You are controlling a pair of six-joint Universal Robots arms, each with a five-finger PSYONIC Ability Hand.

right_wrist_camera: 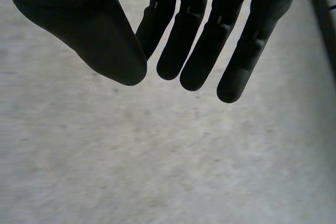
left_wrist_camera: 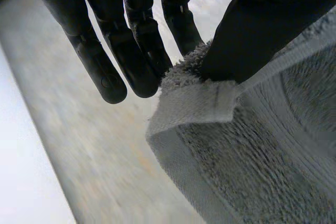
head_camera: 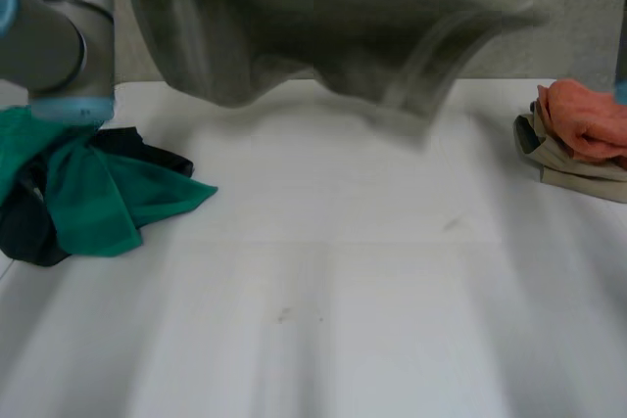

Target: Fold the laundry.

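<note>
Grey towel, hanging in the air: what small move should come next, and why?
Probably bring the right hand to a free edge of the grey towel: the left hand alone pinches its hem between thumb and fingers, the right is nearly shut and empty, and it hangs above the table.

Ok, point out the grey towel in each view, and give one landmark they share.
Head view: the grey towel hangs lifted at the top, above the far side of the table.
Left wrist view: the towel's corner is pinched between the fingers and thumb of the left robot hand.
Right wrist view: the nearly shut right robot hand over the grey floor.
Shared landmark: the grey floor.
</note>
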